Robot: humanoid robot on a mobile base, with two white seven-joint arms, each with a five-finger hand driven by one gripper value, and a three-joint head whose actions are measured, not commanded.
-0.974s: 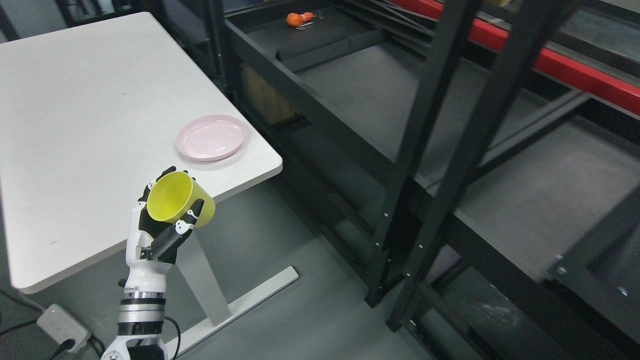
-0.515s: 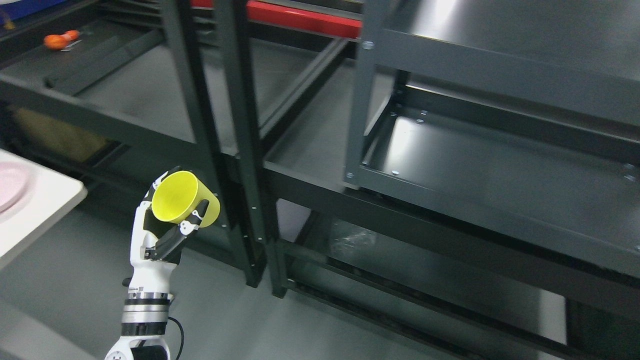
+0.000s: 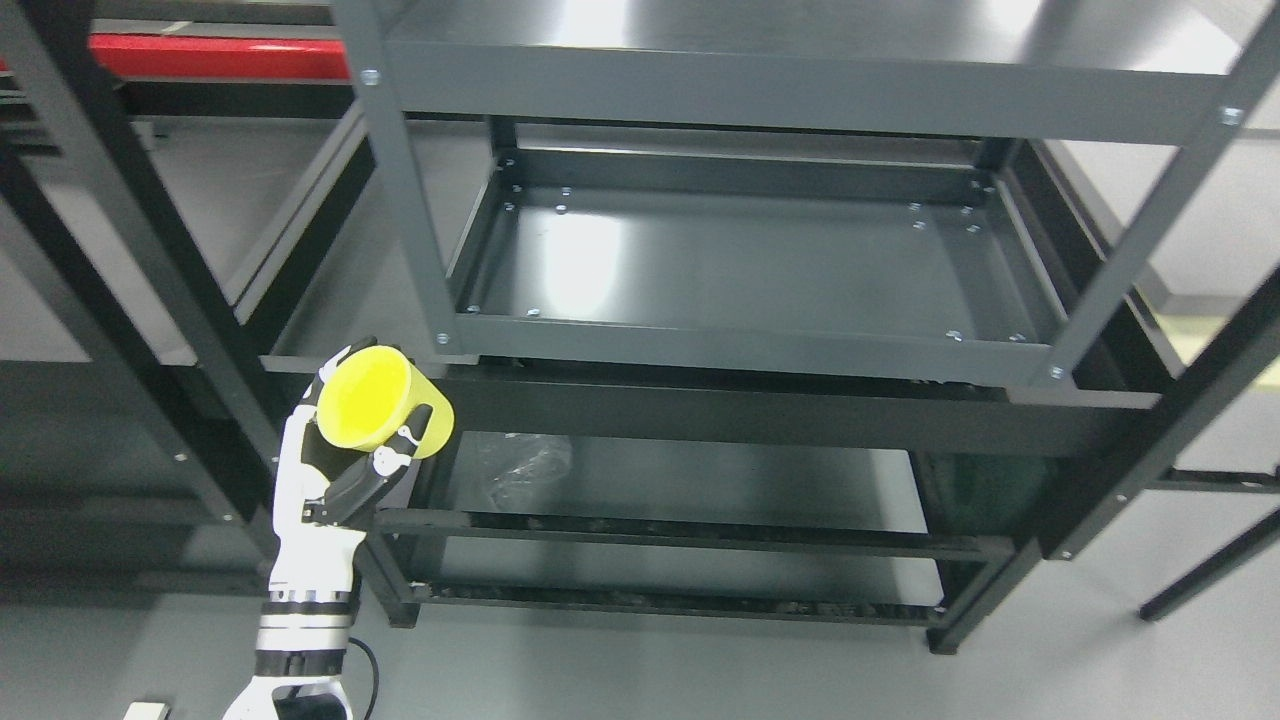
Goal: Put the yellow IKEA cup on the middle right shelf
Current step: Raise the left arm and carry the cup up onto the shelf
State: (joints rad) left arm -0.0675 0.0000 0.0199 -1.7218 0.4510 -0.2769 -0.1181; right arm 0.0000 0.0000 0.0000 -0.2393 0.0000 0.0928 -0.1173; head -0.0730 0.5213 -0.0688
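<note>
My left hand (image 3: pixel 345 450) comes up from the lower left with its fingers curled around a yellow cup (image 3: pixel 385 402). The cup is tilted, its open mouth facing up and left toward the camera, my thumb on the right side. It hangs in front of the front left corner post of a dark grey metal shelf unit. The middle shelf (image 3: pixel 750 260) of that unit is a bare tray with a raised rim, up and to the right of the cup. My right arm is out of the picture.
A top shelf (image 3: pixel 800 50) overhangs the middle one. Lower shelves (image 3: pixel 700 480) hold a crumpled clear plastic bag (image 3: pixel 525 465). Black racking with a red beam (image 3: pixel 200 55) stands at the left. Grey posts (image 3: pixel 400 190) frame the unit's opening.
The camera has swung right: the white table and pink plate have left the picture and the grey shelf unit now fills it. The left hand keeps the cup in the same grasp.
</note>
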